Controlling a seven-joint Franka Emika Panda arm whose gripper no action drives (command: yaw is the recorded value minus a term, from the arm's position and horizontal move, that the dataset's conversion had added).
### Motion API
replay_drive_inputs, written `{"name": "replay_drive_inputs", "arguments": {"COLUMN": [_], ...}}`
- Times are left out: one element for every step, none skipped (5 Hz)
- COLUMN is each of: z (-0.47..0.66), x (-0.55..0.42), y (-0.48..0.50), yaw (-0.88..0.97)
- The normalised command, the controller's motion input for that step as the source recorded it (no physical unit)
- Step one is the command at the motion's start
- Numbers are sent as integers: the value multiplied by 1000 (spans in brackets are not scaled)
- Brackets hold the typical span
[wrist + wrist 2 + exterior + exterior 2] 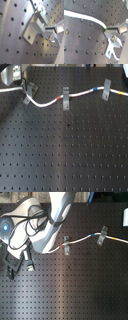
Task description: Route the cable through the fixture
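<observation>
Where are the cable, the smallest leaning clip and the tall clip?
cable [80,95], first exterior view, middle of its white run.
fixture [30,89], first exterior view, bent bracket's face.
tall clip [106,89], first exterior view, plate's middle.

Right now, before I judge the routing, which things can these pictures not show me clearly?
- Hand: open or shut is unclear; both wrist views cut it at the edge, and the arm covers it in the second exterior view.
- Cable at the fixture: too small and blurred in the first exterior view to tell whether it passes through.
- Cable's left end: cut off by the first exterior view's left edge.
</observation>
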Motion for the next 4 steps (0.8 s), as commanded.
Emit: {"name": "replay_drive_inputs", "arguments": {"z": [-24, -619, -536, -181], "x": [-1, -8, -5, 92], "y": [0, 2, -3, -41], "yaw": [0, -274, -434, -517]}}
